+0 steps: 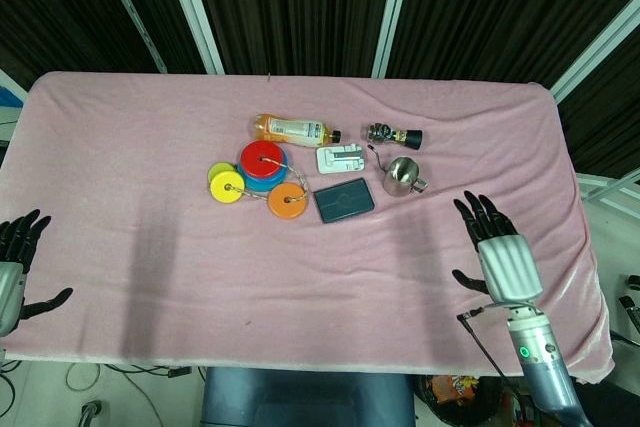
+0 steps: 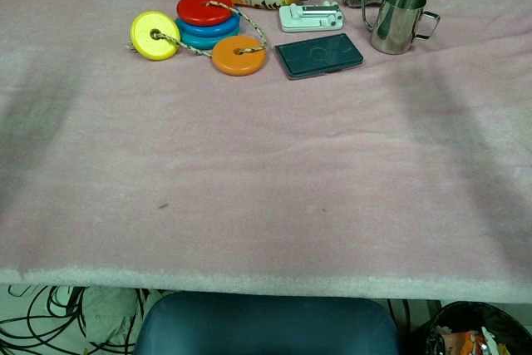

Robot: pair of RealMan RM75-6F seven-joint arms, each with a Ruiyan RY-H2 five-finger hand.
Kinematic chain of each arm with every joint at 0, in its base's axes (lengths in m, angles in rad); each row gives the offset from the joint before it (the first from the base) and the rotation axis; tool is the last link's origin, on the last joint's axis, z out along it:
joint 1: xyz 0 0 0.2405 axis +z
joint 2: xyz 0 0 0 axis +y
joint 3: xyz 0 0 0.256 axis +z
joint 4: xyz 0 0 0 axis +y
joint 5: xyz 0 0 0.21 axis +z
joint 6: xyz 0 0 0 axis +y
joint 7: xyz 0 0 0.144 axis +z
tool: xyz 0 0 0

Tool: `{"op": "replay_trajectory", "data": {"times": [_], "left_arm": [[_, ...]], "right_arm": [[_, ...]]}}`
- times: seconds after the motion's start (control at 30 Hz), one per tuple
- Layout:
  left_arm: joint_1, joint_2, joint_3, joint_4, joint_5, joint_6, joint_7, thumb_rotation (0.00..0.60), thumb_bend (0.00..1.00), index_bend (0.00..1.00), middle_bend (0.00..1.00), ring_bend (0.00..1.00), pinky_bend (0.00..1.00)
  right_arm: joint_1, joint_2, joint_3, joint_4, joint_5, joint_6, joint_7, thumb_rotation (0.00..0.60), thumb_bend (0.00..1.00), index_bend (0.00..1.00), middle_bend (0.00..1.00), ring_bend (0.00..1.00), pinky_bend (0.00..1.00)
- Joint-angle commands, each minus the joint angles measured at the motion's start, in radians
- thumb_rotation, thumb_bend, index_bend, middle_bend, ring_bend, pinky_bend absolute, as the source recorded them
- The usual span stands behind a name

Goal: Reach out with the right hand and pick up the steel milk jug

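Note:
The steel milk jug [image 1: 402,176] stands upright on the pink cloth, right of centre; in the chest view the jug [image 2: 397,21] is at the top right with its handle to the right. My right hand [image 1: 496,253] hovers over the cloth's right side, nearer me and to the right of the jug, fingers spread and empty. My left hand [image 1: 14,265] sits at the near left edge, fingers apart, holding nothing. Neither hand shows in the chest view.
Around the jug lie a dark flat case [image 1: 343,200], a white holder [image 1: 342,159], a small dark bottle [image 1: 393,134], an orange drink bottle [image 1: 293,129] and coloured discs on a cord [image 1: 258,179]. The pink table [image 1: 150,137] ends near my hands.

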Motion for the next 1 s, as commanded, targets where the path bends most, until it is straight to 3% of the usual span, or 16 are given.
{"op": "replay_trajectory", "data": {"times": [0.03, 0.27, 0.7, 1.0], "left_arm": [[-0.001, 0.003, -0.001, -0.004, -0.007, -0.007, -0.006, 0.600, 0.00, 0.00, 0.00, 0.00, 0.00], [-0.007, 0.010, -0.002, -0.011, -0.021, -0.028, -0.012, 0.600, 0.00, 0.00, 0.00, 0.00, 0.00], [-0.015, 0.012, -0.009, -0.015, -0.051, -0.054, -0.012, 0.600, 0.00, 0.00, 0.00, 0.00, 0.00], [-0.020, 0.011, -0.011, -0.021, -0.067, -0.070, 0.000, 0.600, 0.00, 0.00, 0.00, 0.00, 0.00]], "right_arm": [[0.165, -0.102, 0.145, -0.002, 0.215, -0.162, -0.130, 0.600, 0.06, 0.00, 0.00, 0.01, 0.23], [0.343, -0.240, 0.250, 0.168, 0.487, -0.260, -0.259, 0.600, 0.06, 0.00, 0.00, 0.01, 0.23], [0.540, -0.401, 0.278, 0.533, 0.679, -0.368, -0.300, 0.600, 0.05, 0.00, 0.00, 0.00, 0.23], [0.594, -0.450, 0.275, 0.704, 0.759, -0.430, -0.287, 0.600, 0.05, 0.00, 0.00, 0.00, 0.23]]}}
